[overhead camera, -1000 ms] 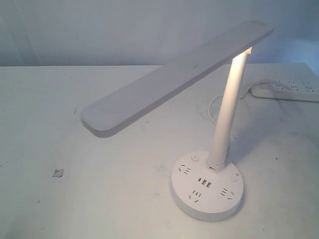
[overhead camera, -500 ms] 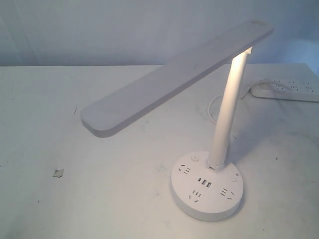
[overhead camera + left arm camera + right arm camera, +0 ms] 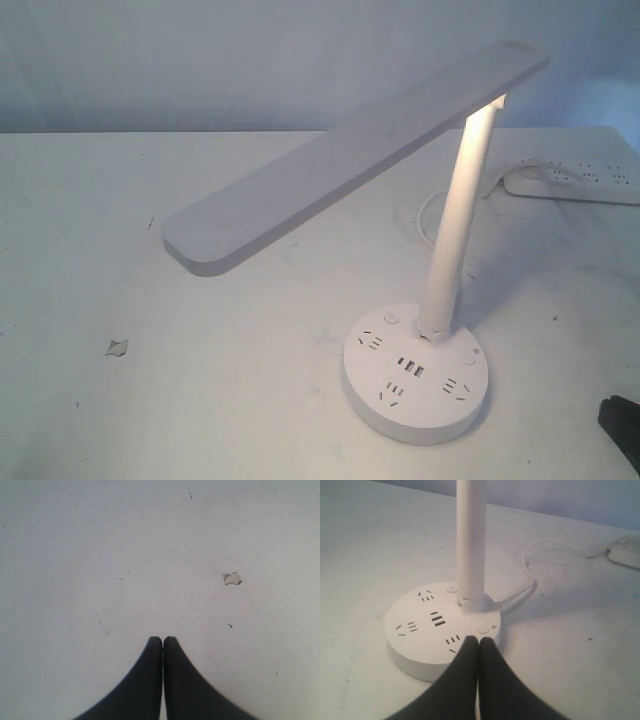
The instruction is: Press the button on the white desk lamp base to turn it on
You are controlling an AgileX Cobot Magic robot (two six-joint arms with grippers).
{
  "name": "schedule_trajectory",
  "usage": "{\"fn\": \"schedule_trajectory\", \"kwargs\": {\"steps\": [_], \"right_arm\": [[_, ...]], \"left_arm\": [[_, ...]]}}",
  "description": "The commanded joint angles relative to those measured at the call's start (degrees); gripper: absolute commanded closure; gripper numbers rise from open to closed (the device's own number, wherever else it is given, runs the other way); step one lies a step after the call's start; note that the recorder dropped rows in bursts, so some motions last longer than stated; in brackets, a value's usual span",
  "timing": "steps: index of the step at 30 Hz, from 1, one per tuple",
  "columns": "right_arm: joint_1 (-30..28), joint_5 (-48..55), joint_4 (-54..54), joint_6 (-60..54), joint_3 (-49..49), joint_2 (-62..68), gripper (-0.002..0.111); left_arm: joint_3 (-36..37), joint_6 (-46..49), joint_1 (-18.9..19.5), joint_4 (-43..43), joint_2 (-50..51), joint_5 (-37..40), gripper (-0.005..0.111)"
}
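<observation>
The white desk lamp base [image 3: 417, 378] stands on the white table [image 3: 200, 400] in the lower right part of the exterior view, a thick round disc with grey socket holes and dark USB slots [image 3: 410, 368] on its top. From the base a slim white post [image 3: 455, 230] rises, a little tilted, and it carries the long flat head [image 3: 350, 160], which reaches toward the left middle of the frame. The upper end of the post, just under the head, shows a warm yellow glow. The button [image 3: 483, 629] sits on the top of the base close to the foot of the post, at the right side of the disc in the exterior view, with a small speck-like mark just beside it. The right gripper [image 3: 479, 639] has its two dark fingers pressed together and holds nothing; in its wrist view the tips point at the rim of the base near the button. In the exterior view only a dark shape [image 3: 622, 432] shows in the lower right corner, apart from the base. The left gripper [image 3: 162, 639] is also fully closed and empty, over bare table, near a small grey chip [image 3: 232, 578]. A long white power strip [image 3: 575, 181] lies at the right edge, and a white cable [image 3: 530, 575] curves from it to the base.
</observation>
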Motion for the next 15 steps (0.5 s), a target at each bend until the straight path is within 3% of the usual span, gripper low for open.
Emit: {"fn": "schedule_trajectory", "kwargs": {"steps": [1,5,15], "right_arm": [[0.0,-0.6,0.3,2.8,0.1,-0.3,0.108],[-2.9,-0.6,-0.3,2.8,0.1,-0.3,0.108],[-28.7,-0.5,-1.1,2.7,0.1,-0.3,0.108]], "left_arm": [[0.1,-0.1,0.0,-0.2,-0.2,0.4,0.107],[0.1,-0.1,0.0,-0.2,-0.2,0.4,0.107],[0.1,-0.1,0.0,-0.2,-0.2,0.4,0.107]]}}
